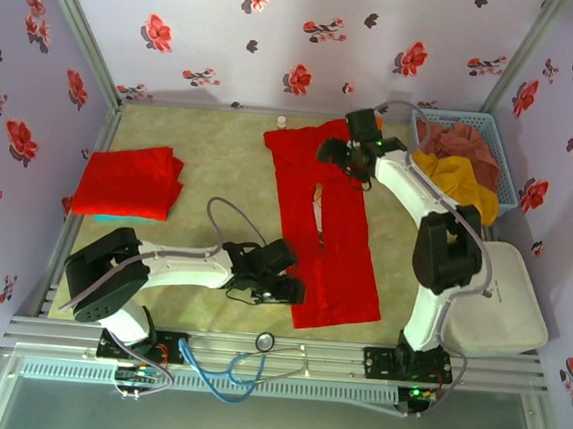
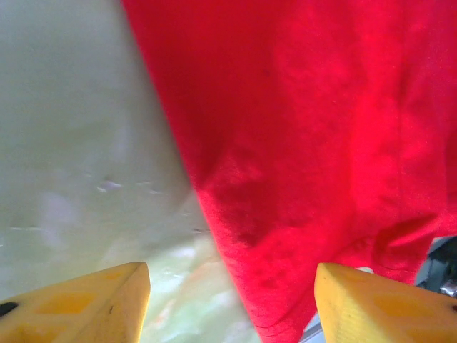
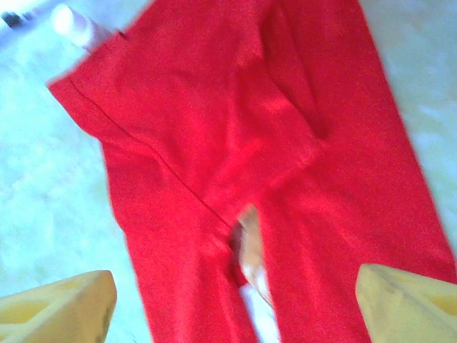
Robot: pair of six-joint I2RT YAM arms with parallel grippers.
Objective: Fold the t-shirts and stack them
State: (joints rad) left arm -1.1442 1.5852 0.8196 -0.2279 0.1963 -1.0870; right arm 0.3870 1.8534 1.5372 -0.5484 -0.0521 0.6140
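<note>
Wide left end effector [image 2: 232,289] at spread shirt [image 2: 307,143] corner; right end effector [image 3: 235,296] wide over far end; overhead adds folded shirt [image 1: 127,182] left.

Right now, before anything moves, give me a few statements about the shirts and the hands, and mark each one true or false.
1. A folded red t-shirt lies at the left side of the table. True.
2. The long middle t-shirt sits in the basket. False: it lies spread on the table, and the basket holds cloth of other colours.
3. The left hand has its fingers apart at the near left edge of the middle t-shirt. True.
4. The right hand is clamped on the folded red t-shirt. False: it is open above the far end of the middle t-shirt.
</note>
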